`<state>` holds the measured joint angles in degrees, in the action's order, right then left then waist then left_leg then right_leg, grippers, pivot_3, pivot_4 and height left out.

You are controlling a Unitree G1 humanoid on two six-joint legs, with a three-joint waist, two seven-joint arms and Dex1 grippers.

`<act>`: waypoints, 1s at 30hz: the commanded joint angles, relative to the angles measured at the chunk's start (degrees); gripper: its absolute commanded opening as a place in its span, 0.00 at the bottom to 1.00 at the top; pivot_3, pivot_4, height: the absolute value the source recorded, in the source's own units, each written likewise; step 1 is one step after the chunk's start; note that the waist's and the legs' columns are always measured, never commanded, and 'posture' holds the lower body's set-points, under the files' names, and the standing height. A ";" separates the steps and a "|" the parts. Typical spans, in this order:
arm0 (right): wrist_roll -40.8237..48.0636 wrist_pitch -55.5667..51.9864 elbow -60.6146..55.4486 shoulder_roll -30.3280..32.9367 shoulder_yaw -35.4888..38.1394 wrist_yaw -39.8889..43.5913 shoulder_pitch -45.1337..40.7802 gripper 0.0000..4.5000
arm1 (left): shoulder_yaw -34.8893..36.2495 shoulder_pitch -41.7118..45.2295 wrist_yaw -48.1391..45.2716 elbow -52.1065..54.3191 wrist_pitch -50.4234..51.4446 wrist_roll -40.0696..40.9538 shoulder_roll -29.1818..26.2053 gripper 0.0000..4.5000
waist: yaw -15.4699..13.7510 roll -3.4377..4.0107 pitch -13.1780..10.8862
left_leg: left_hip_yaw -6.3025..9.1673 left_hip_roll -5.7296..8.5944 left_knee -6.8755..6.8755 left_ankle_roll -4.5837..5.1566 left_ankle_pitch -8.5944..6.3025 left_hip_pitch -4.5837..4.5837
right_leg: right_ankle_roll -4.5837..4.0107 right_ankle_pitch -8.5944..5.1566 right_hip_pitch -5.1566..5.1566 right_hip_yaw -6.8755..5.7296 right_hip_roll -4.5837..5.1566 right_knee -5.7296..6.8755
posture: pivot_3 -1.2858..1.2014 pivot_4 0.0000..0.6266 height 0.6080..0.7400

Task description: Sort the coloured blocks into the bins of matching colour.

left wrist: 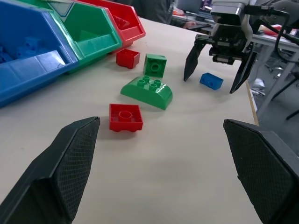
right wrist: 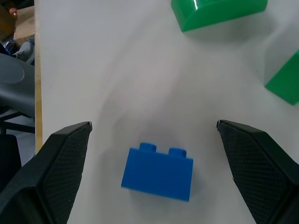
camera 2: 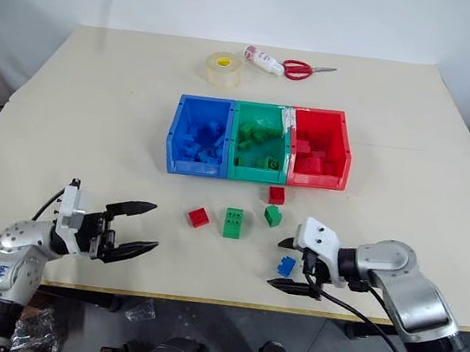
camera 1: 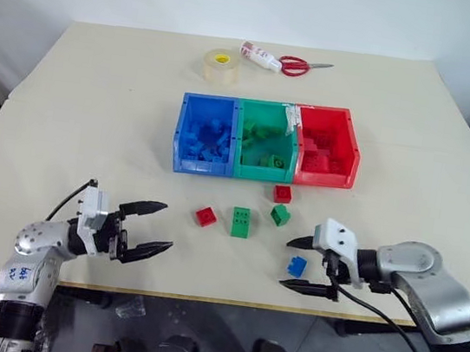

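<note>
Your right gripper [camera 1: 300,263] straddles the blue brick [right wrist: 157,173] near the table's front edge, jaws spread, nothing held; it's light, rigid, slick, so pinch its flat sides.

**Colours on the table**

Bins in a row: blue bin [camera 1: 205,135], green bin [camera 1: 265,142], red bin [camera 1: 327,147]. Loose blocks: two red [camera 1: 206,216] [camera 1: 282,193], two green [camera 1: 242,222] [camera 1: 279,215], one blue block [camera 1: 296,266]. Table [camera 1: 94,121] is pale cream. Tape roll [camera 1: 220,66] clear-yellowish. Scissors [camera 1: 299,65] have red handles. Gripper fingers [camera 1: 149,209] black with a fine mesh texture, wrists silver and white.
</note>
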<state>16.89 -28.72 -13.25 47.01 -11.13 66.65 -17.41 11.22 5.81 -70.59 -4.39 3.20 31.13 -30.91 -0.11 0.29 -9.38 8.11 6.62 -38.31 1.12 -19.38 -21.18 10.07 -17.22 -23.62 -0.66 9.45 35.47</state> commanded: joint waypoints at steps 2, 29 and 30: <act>-0.31 1.33 0.22 -0.92 -0.66 0.19 -0.11 0.80 | 1.74 -1.91 1.84 4.26 0.72 1.93 -0.35 1.00 | 0.02 0.00 0.00 | -0.01 0.00 0.00 -0.01 0.00 0.01 | 0.00 0.00 0.01 0.01 0.00 -0.01 | 0.52 0.24 1.00; 0.67 3.03 15.90 -19.28 1.45 -11.09 -28.29 0.32 | -0.70 5.75 1.57 -2.95 -1.74 0.01 1.31 1.00 | 0.54 -0.01 -0.01 | -0.04 -0.07 0.04 -0.06 -0.02 0.01 | -0.02 0.00 -0.09 -0.02 -0.07 0.06 | 0.52 0.24 1.00; -0.63 5.47 19.64 -21.55 0.78 -11.64 -30.73 0.32 | -0.87 6.08 1.47 -3.31 -2.01 -0.09 1.36 1.00 | 0.67 -0.01 -0.01 | -0.03 -0.07 0.05 -0.06 -0.02 0.01 | -0.02 0.00 -0.10 -0.03 -0.07 0.07 | 0.52 0.24 1.00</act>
<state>17.90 -26.87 2.97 27.11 -9.79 56.13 -45.92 10.17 11.25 -68.49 -7.73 2.36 31.13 -29.59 0.56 0.29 -9.39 8.08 6.55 -38.26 1.06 -19.40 -21.18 10.04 -17.22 -23.74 -0.69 9.38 35.56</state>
